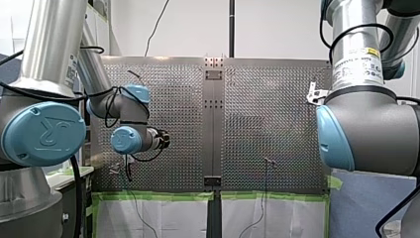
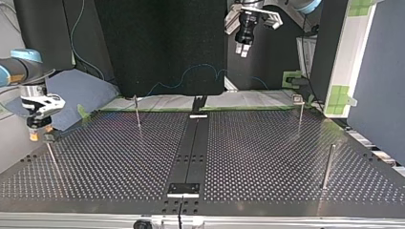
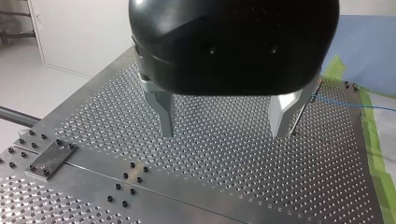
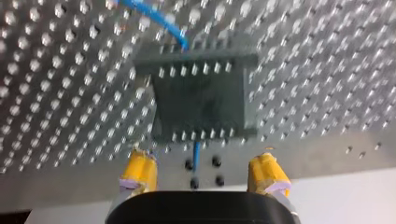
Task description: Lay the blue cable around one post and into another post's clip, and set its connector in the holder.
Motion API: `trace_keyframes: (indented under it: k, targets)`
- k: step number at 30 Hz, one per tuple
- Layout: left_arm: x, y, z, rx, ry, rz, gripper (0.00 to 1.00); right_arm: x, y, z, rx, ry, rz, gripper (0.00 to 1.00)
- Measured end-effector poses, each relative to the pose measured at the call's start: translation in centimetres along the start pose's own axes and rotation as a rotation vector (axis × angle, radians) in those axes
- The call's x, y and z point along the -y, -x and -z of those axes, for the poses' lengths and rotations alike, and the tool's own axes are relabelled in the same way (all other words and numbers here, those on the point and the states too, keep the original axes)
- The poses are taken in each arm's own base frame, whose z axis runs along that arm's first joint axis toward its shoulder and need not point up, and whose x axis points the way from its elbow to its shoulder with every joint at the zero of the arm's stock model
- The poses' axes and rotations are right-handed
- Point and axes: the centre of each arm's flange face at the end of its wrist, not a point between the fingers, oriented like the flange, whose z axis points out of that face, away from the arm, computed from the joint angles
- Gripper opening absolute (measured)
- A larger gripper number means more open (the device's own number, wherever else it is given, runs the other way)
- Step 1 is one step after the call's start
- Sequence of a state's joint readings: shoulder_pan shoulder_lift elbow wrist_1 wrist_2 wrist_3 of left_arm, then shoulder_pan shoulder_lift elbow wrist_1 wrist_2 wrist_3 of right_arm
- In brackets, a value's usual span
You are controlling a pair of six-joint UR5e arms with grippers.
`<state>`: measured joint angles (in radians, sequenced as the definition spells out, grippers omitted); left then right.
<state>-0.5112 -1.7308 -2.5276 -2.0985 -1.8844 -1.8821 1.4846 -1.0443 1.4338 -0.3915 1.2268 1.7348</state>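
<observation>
Yellow pads [image 4: 138, 173] on my right gripper [image 4: 203, 162] stand spread wide w/ nothing between them, low over the perforated metal table [image 4: 327, 70]. Directly ahead of that gripper sits a dark rectangular holder block [image 4: 201, 100] w/ rows of metal pins along two edges. The thin blue cable [image 4: 150, 13] comes in at the block's far side, and a short bit shows at its near side too, running toward the gap between the pads. Can't tell from here whether a connector is seated in it. In the top view the same gripper [image 2: 34, 136] hangs just above the table near its edge, w/ a thin metal post [image 2: 52, 160] just beside and below it. My left gripper [image 3: 223, 134], black body w/ bare metal fingers [image 3: 163, 114], is wide apart as well and holds nothing, well above the table. Just beyond one finger stands a slim post [image 3: 303, 109]. The blue cable meets it near its upper end, then trails off away from the gripper past the green tape [image 3: 380, 186]; clipped or not, can't tell. In the top view this gripper [image 2: 241, 49] hangs high up, well clear of the table, approx. over its far edge.
</observation>
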Motion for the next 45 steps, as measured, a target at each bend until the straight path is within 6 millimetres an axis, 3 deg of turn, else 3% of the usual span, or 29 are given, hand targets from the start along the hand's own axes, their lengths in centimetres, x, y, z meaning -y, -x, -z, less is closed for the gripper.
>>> trace_keyframes:
  k: [14,23,38,45]
  targets:
    - [0.0,0.0,0.0,0.000,0.000,0.000,1.00,-1.8,0.5,0.9,0.047,0.150,-0.019,0.98]
    - [0.0,0.0,0.0,0.000,-0.002,0.000,1.00,-2.4,2.8,2.3,0.076,0.238,-0.024,0.98]
    - [0.1,-0.1,0.2,-0.005,-0.012,0.005,1.00,-0.4,6.3,4.0,0.117,0.252,-0.019,0.98]
    - [0.3,-0.3,0.4,-0.015,-0.035,0.015,1.00,1.9,8.9,5.2,0.133,0.210,-0.018,0.98]
